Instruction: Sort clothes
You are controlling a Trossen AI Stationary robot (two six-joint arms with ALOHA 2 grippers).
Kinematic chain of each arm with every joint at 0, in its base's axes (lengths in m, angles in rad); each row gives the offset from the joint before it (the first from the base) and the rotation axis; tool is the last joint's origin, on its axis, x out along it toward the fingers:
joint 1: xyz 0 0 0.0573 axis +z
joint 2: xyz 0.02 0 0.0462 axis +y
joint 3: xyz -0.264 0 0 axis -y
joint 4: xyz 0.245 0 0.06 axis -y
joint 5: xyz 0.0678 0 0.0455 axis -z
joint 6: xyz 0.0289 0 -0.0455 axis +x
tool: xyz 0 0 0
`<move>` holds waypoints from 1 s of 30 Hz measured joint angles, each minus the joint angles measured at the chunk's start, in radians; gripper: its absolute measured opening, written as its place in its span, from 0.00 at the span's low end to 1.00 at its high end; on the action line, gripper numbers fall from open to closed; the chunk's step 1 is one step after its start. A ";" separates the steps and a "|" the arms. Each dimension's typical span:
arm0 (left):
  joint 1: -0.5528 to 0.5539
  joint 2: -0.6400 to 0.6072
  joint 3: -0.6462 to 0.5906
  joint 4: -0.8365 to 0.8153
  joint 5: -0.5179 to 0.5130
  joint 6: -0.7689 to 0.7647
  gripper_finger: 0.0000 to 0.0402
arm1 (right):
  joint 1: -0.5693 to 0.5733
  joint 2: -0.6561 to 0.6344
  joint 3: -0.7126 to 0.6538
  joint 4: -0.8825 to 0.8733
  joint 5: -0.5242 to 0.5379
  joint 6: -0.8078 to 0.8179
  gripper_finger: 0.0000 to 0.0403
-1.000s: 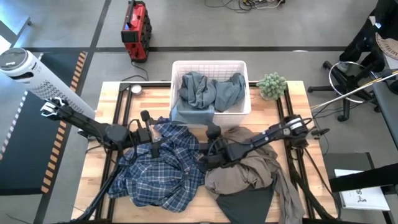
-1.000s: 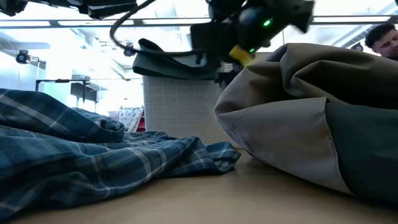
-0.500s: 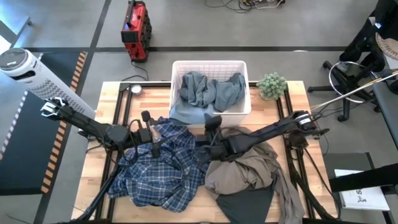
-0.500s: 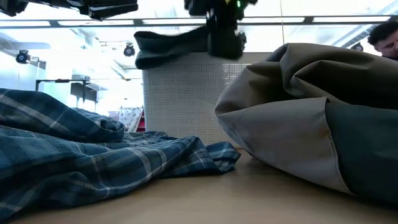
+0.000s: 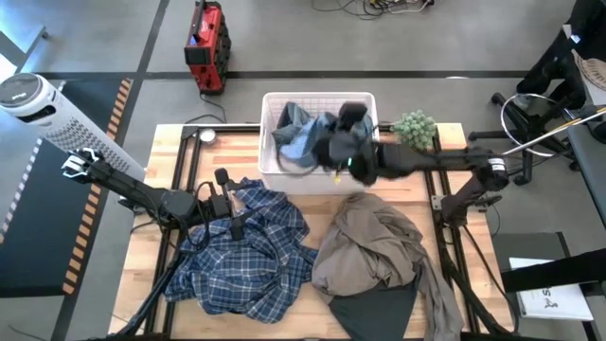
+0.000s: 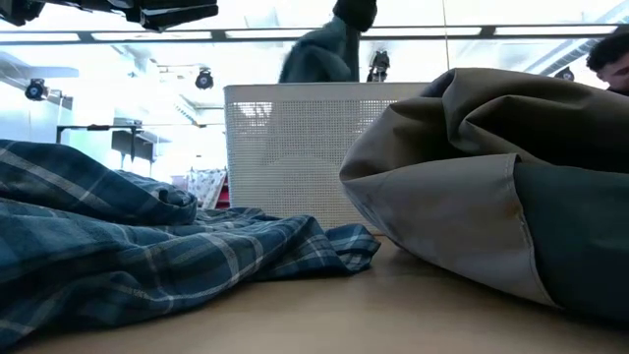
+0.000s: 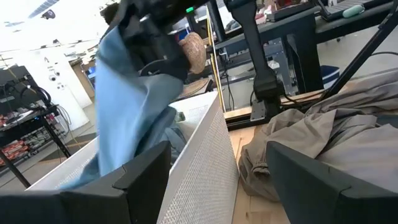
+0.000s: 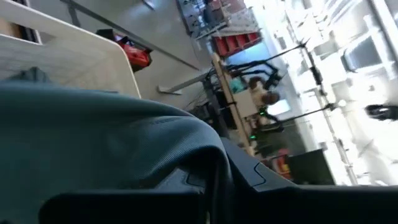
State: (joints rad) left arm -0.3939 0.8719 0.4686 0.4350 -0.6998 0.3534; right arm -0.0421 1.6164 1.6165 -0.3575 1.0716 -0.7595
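Observation:
My right gripper (image 5: 338,152) is shut on the grey-blue shirt (image 5: 301,137) above the white bin (image 5: 270,99). The left wrist view shows the shirt (image 7: 134,118) hanging from that gripper (image 7: 155,37) over the bin's wall (image 7: 205,168). My left gripper (image 5: 234,223) stands open over the blue-white plaid shirt (image 5: 241,260), which lies spread on the table's left half. The taupe garment (image 5: 369,246) lies heaped to the right of it. The dark grey-green tee (image 5: 374,313) lies at the near edge, partly under the taupe garment. My right gripper holds the grey-blue shirt by a bunched part (image 8: 93,137) that drapes over the fingers and hides the place of contact. The arm reaches in level from the table's right side. The shirt (image 6: 319,54) hangs below the gripper, slack, above the bin's rim.
More grey-blue cloth (image 5: 358,128) lies inside the bin. A small green plant (image 5: 414,130) stands to the right of the bin. Beyond the table stand a red device (image 5: 206,38) on the floor and a white cylinder (image 5: 38,104). A person (image 6: 609,54) shows at the far right.
My right gripper has risen from beside the taupe garment and gone toward the table's far edge, to above the bin. The grey-blue shirt's part that hung over the bin's near wall has gone up with it and now hangs over the bin.

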 joint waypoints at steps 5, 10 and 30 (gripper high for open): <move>0.000 0.000 0.000 -0.001 0.000 -0.005 0.63 | -0.162 -0.027 0.000 -0.133 -0.314 0.193 0.01; 0.000 0.000 0.000 -0.002 0.000 -0.005 0.63 | -0.326 0.005 0.000 -0.328 -0.702 0.438 0.01; 0.000 0.009 0.000 -0.049 0.002 -0.092 0.63 | -0.437 0.101 0.039 -0.456 -1.062 0.640 0.55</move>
State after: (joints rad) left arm -0.3936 0.8813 0.4686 0.3864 -0.6983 0.2613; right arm -0.4792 1.7174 1.6551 -0.8132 0.0100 -0.1197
